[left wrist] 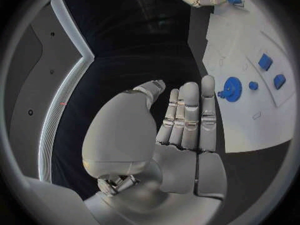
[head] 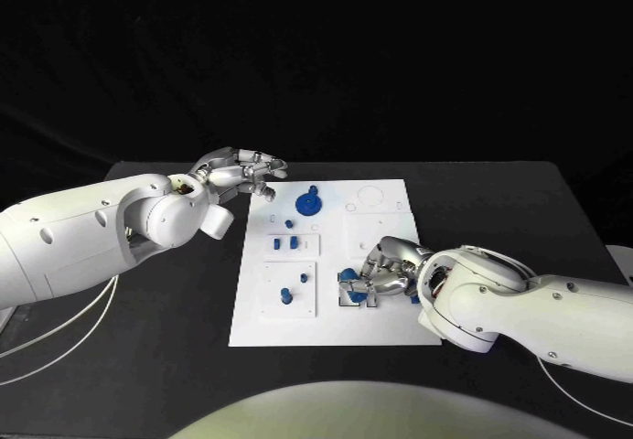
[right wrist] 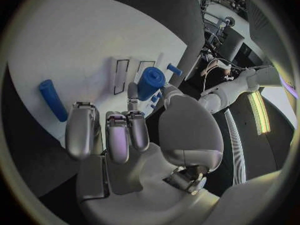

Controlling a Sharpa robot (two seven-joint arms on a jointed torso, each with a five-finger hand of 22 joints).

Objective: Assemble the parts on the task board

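The white task board [head: 330,311] lies in the middle of the black table. My right hand [head: 385,277] rests over its right half and pinches a short blue cylinder [right wrist: 150,82] between thumb and a fingertip [right wrist: 132,92]; the same cylinder [head: 348,274] shows at the hand's left side. A blue rod [right wrist: 53,100] lies loose on the board beside the hand. My left hand [head: 244,174] hovers off the board's far left corner, its fingers [left wrist: 189,112] straight and holding nothing. A blue gear [head: 309,201] stands on the board just right of it.
Small blue parts sit on the board's left half: two blocks [head: 285,243] in a raised plate, a peg [head: 289,223] above them, and two pieces [head: 285,294] on a lower plate. Two narrow slots [right wrist: 122,75] lie ahead of the right hand. Black table surrounds the board.
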